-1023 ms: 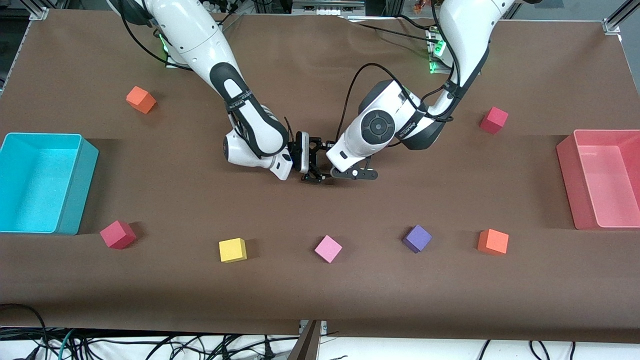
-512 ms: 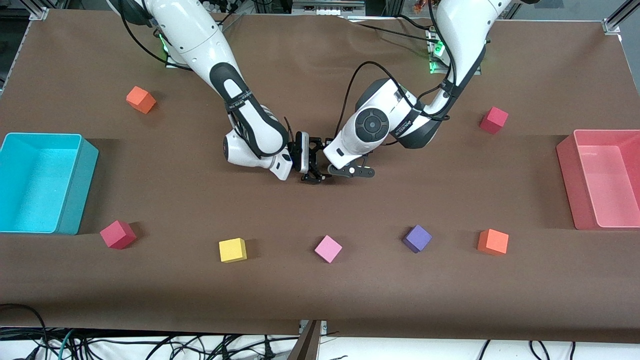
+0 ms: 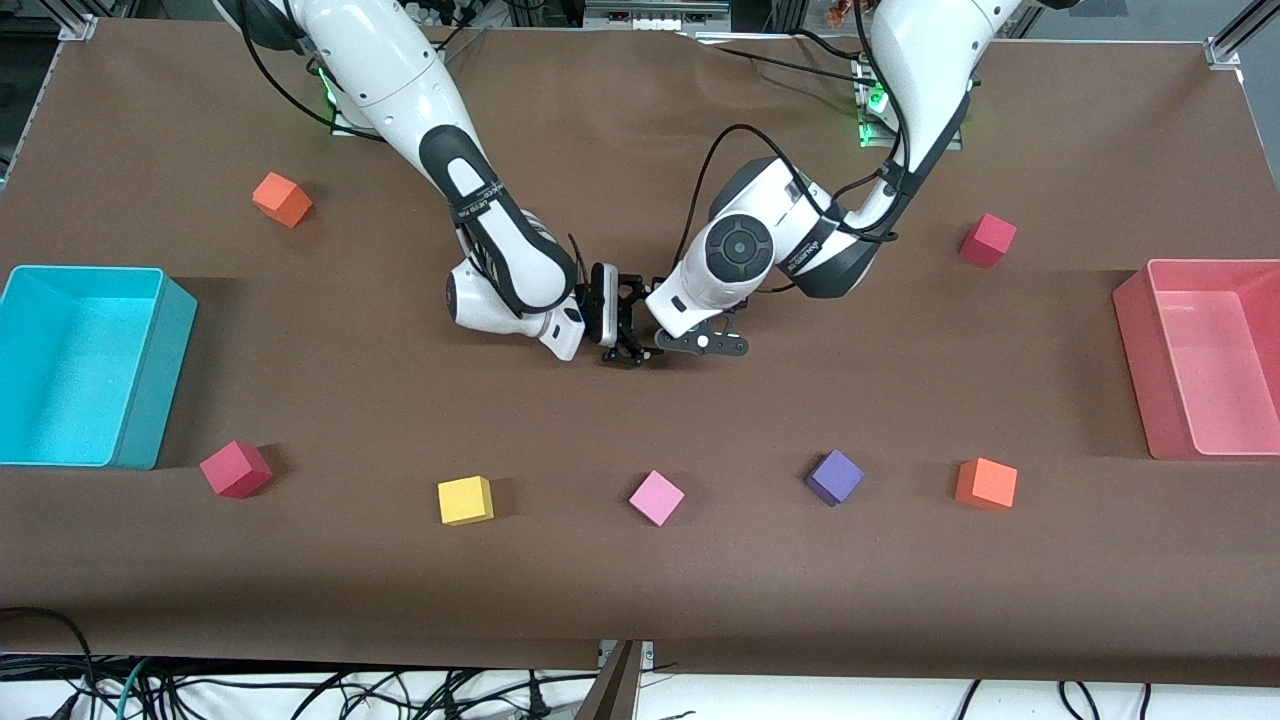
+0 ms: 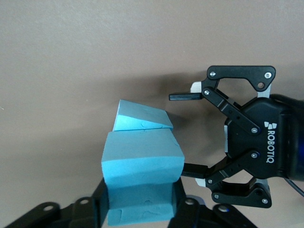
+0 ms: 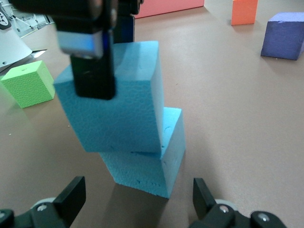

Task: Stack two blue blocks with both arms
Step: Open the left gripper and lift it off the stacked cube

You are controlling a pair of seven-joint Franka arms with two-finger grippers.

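The left gripper (image 4: 140, 211) is over the middle of the brown table (image 3: 640, 600). It is starting to open around the upper blue block (image 5: 118, 104). One flat black finger (image 5: 92, 71) lies against a side face of this block, and the block fills the space between the fingers.

The block is a sky-blue foam cube with a fine, grainy skin and slightly soft edges. It is tilted, with one lower edge resting on the lower blue block (image 5: 152, 166). The lower block is a cube of the same foam and sits flat on the table directly under the left gripper. The two cubes touch but are not square to each other, because the upper one is turned and overhangs the lower one.

The right gripper (image 4: 190, 133) is low beside the stack with its fingers spread wide and nothing in its grasp. It is a black linkage hand with thin, flat fingertips. Both cubes are just ahead of the gap between its fingers.

The table cover is matte and cloth-like. A lime-green cube (image 5: 26, 83) with a pebbled surface rests on it near the right gripper. A purple cube (image 5: 282, 35) and an orange cube (image 5: 244, 10) sit well apart from the stack.
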